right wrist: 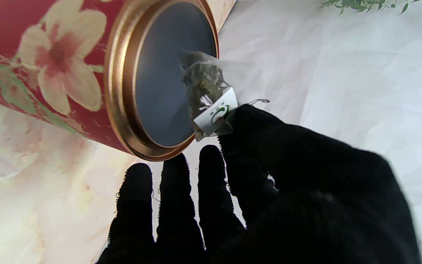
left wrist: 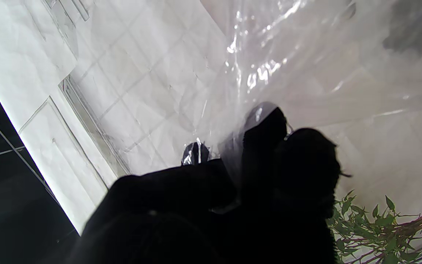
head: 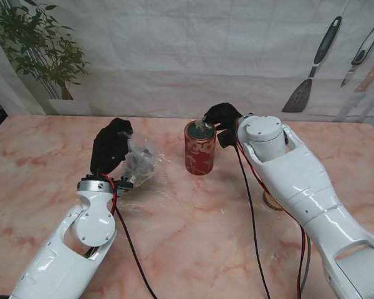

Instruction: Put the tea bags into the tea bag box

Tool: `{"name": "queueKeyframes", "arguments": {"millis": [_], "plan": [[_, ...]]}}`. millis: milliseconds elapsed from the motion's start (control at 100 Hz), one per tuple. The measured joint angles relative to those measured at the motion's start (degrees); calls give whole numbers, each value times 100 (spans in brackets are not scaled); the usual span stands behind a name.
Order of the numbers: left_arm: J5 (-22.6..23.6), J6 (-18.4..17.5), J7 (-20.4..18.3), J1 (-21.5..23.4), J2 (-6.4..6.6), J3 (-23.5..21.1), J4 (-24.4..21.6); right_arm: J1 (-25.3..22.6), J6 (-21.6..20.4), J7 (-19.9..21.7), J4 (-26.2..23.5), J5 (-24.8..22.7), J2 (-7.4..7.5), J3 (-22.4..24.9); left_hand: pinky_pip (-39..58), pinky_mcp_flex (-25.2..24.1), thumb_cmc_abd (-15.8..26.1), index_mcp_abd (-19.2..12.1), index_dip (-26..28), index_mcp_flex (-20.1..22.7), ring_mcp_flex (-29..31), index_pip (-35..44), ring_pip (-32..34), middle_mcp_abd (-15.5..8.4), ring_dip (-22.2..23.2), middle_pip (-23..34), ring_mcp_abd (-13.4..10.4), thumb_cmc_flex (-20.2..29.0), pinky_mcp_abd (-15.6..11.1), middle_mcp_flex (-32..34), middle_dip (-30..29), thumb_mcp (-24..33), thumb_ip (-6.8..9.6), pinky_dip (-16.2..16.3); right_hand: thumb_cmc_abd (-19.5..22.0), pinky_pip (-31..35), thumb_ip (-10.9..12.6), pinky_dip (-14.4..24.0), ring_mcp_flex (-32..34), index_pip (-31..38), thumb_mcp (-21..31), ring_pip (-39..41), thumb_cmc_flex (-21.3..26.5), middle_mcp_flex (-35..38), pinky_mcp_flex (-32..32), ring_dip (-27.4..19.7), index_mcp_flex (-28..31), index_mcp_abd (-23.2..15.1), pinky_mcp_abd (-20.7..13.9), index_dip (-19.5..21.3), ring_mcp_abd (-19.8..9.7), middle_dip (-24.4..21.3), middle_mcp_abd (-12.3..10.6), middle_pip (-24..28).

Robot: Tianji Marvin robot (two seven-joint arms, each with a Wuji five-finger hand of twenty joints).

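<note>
A: Stand view, item one: red tea bag box (head: pixel 200 149), a cylinder with a flower print and a gold rim, upright on the marble table (head: pixel 193 249), lid off. It stands just beside the right hand (head: pixel 223 118), on that hand's left.

B: Contents?

A: The right wrist view shows a dark interior (right wrist: pixel 163 73); no bags can be made out inside. One tea bag (right wrist: pixel 205 91), mesh with green leaf and a white paper tag, hangs at the mouth, over the rim.

B: Held by what?

A: The right hand (right wrist: pixel 269 190), black-gloved. Thumb and forefinger pinch the bag at the tag; the other three fingers (right wrist: pixel 170 205) stretch out straight towards the rim and touch nothing.

B: Item two?

A: Clear plastic bag (head: pixel 139 163), crumpled, raised off the table, just to the right of the left hand (head: pixel 111 145). Something dark shows through the film in the stand view; I cannot tell what.

B: State of the left hand?

A: Closed on the plastic. In the left wrist view the film (left wrist: pixel 306 73) runs up from between the gloved fingers (left wrist: pixel 266 128), which grip its edge.
</note>
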Motion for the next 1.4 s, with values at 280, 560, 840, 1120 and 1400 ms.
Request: {"name": "queueKeyframes", "arguments": {"millis": [280,560,840,1120,1400], "plan": [[-1,1,-49,-1,13,-8,2,42,87,-250,53,59,-118,-7,0,0,0,0,0,0,0,0,0,0,0,0,0,0,0,0,0,0,0,0,-259,134,47,-15,59,299,-551,178,-1000,10,5,70,-13,-519,-1,10,-1,77,-9,97],[-2,-14,-76,-2,20,-9,3,78,110,-100,61,21,-103,-34,0,0,0,0,0,0,0,0,0,0,0,-1,0,0,0,0,0,0,0,0,-252,134,70,-30,59,-349,-553,184,-1900,2,5,84,-14,-533,-1,979,-1,207,-9,97],[-5,-26,-80,-2,22,-10,7,86,123,-124,71,91,-109,-31,0,0,0,0,0,0,0,-1,0,0,0,-1,0,0,0,0,1,0,0,0,-236,133,70,-30,59,-557,-669,192,-2043,-6,5,132,-114,-534,-1,1039,-1,213,-9,97],[-5,-63,-95,-2,26,-12,13,82,185,-42,-58,-834,-8,-202,0,0,0,0,1,0,0,-1,0,0,0,-1,1,0,0,0,2,0,0,0,368,96,71,-16,59,-1670,-1046,227,-2114,-8,-4,139,-124,-531,-1,444,-1,220,-9,81],[3,-68,-77,-16,26,-3,25,-103,50,-177,-318,-680,46,-53,0,1,0,0,7,0,0,-1,0,0,0,-1,1,0,0,0,2,0,0,0,368,96,71,-11,59,-1689,-1046,249,-2114,-8,-4,142,-122,-531,-1,402,-1,220,-5,80]]}}
